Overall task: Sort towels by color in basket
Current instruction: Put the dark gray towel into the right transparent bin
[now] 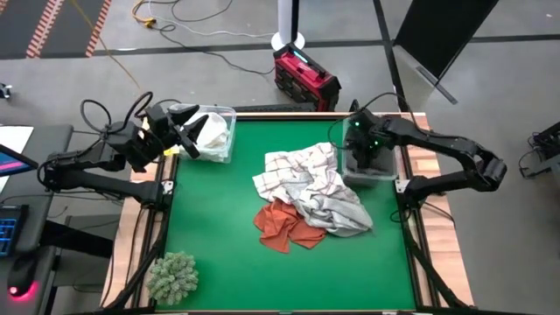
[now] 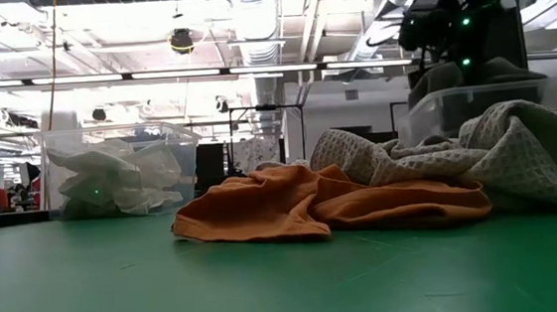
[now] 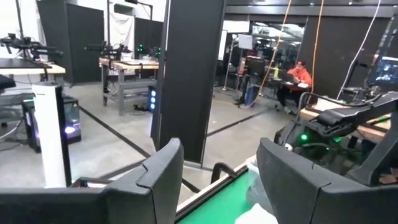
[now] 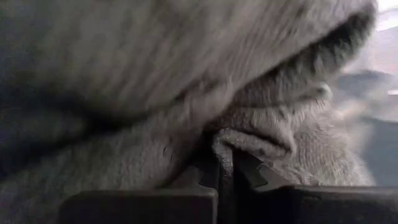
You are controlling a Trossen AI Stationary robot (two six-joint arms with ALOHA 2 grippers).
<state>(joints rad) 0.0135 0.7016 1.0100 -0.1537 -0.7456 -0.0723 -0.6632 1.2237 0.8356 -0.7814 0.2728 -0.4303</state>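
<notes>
High view: the right gripper is lowered into the clear bin at the right edge of the green table, and in the right wrist view its fingers are seen pinched together on a fold of dark grey towel inside that bin. The left gripper is held above the second clear bin at the far left corner, its fingers parted with nothing between them; white towels are piled in that bin. Near the middle of the table, a grid-checked towel and a light grey towel are heaped together, partly overlying a rust-orange towel. A fuzzy grey-green clump is seen at the near left corner.
</notes>
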